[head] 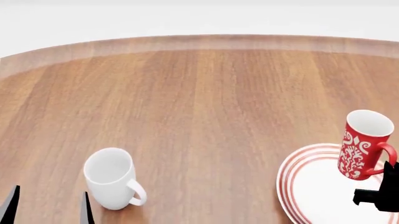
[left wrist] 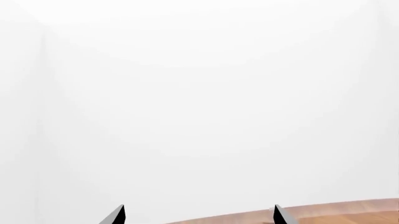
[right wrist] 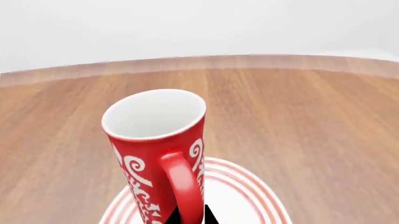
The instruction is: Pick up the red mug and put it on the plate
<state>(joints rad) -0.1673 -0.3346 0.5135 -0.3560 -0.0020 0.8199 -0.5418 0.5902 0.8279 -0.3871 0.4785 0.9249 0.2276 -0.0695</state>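
Observation:
The red mug (head: pixel 360 145) with its white swirly pattern is held tilted above the plate (head: pixel 311 196), a round white plate with red rings at the table's front right. My right gripper (right wrist: pixel 188 217) is shut on the mug's handle (right wrist: pixel 182 186); in the head view only its black body (head: pixel 379 193) shows beside the handle. In the right wrist view the red mug (right wrist: pixel 156 140) hangs over the plate (right wrist: pixel 249 196), its white inside showing. My left gripper (head: pixel 46 207) is open and empty at the front left; its fingertips (left wrist: pixel 118 215) stand far apart.
A plain white mug (head: pixel 112 179) stands upright on the wooden table (head: pixel 199 102) at the front left, close to my left gripper. The table's curved far edge (head: pixel 199 42) runs across the back, with white wall behind.

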